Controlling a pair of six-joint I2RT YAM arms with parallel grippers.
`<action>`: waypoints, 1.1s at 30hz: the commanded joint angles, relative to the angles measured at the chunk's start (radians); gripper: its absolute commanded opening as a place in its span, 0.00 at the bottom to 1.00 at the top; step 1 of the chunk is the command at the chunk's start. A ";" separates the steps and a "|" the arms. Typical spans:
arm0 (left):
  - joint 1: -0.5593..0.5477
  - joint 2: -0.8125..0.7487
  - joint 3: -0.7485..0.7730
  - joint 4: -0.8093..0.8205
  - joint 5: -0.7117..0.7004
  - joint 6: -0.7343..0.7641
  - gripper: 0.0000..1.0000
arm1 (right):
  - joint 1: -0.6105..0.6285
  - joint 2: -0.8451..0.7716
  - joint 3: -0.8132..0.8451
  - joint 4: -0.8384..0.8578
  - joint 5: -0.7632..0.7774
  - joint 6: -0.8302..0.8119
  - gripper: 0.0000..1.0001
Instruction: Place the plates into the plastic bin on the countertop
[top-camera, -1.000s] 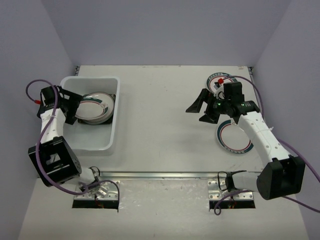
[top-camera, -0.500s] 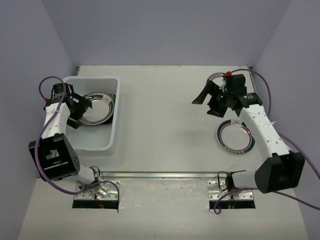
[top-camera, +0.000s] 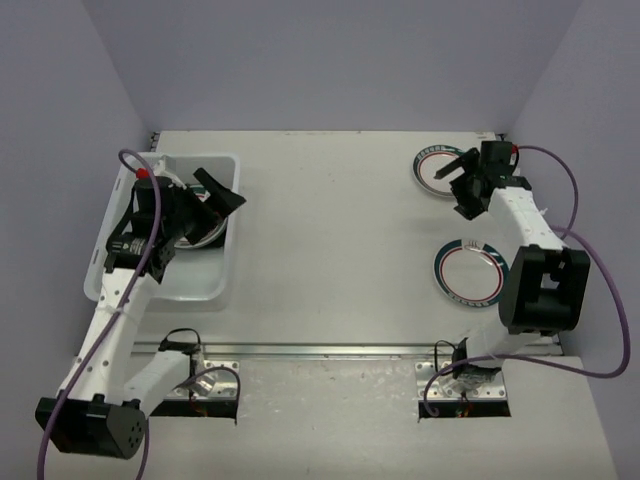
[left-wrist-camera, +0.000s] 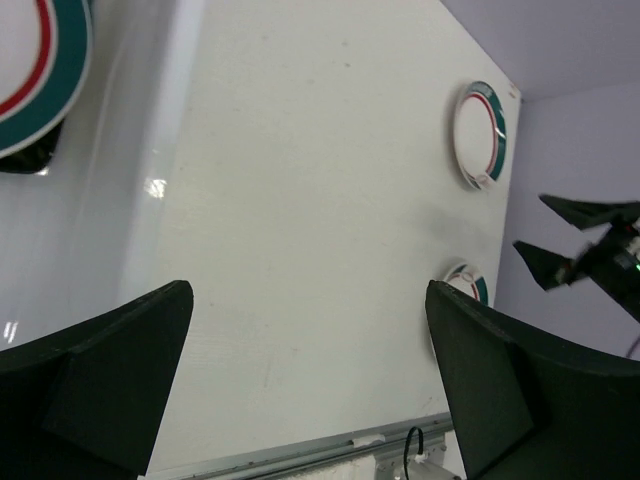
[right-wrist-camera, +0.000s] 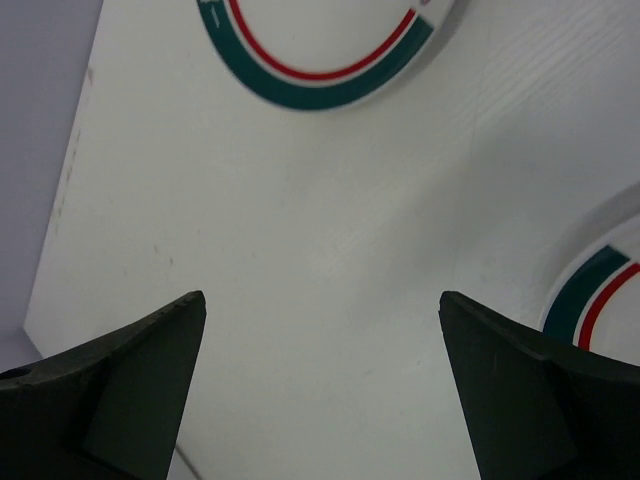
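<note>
Overhead view of one white desk (top-camera: 330, 250) with two robot arms. One translucent plastic bin (top-camera: 200, 290) sits at the left of the frame. A teal-rimmed round plate (left-wrist-camera: 45, 90) shows inside it, and whether others lie beneath it cannot be told. Two more round plates lie on the desk at the right, one (top-camera: 432, 168) at upper right and one (top-camera: 470, 272) below it, apart. The left fingers (left-wrist-camera: 100, 370) hang spread wide over the bin, empty. The right fingers (right-wrist-camera: 110, 380), also spread wide and empty, hover by the upper-right plate.
</note>
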 joint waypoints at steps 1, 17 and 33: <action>-0.094 -0.057 -0.076 0.078 -0.035 -0.048 1.00 | -0.030 0.108 -0.015 0.277 0.172 0.149 0.99; -0.126 -0.027 0.039 -0.048 -0.090 0.095 1.00 | -0.062 0.493 -0.140 0.693 0.142 0.555 0.63; -0.128 0.056 0.100 0.031 -0.007 0.116 1.00 | 0.038 0.231 -0.268 0.840 -0.025 0.370 0.00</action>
